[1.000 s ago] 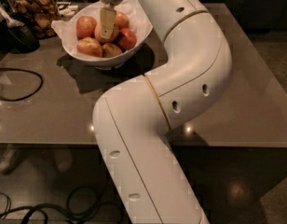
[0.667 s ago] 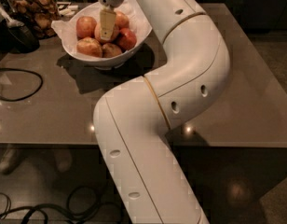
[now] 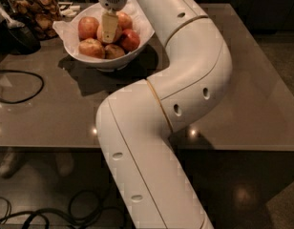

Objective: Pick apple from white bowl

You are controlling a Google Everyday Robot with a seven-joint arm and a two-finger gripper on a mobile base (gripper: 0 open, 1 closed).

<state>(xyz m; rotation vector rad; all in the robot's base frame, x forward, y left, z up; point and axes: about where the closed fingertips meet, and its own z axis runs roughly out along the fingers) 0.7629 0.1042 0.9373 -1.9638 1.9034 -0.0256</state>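
The white bowl (image 3: pixel 107 64) stands at the back left of the brown table, lined with crumpled white paper and holding several apples. My gripper (image 3: pixel 108 28) hangs from above into the middle of the bowl. It sits right in front of a pale yellow-orange apple (image 3: pixel 117 32) and covers most of it. A deep red apple (image 3: pixel 131 40) lies just to the right. Orange-red apples (image 3: pixel 88 26) fill the left and front of the bowl. No sticker shows from here.
A glass jar of brown snacks (image 3: pixel 35 8) stands left of the bowl, with a dark object (image 3: pixel 19 35) beside it. A black cable (image 3: pixel 20 87) loops over the table's left part. My white arm (image 3: pixel 185 75) crosses the table's middle. The table's front edge (image 3: pixel 51 148) is near.
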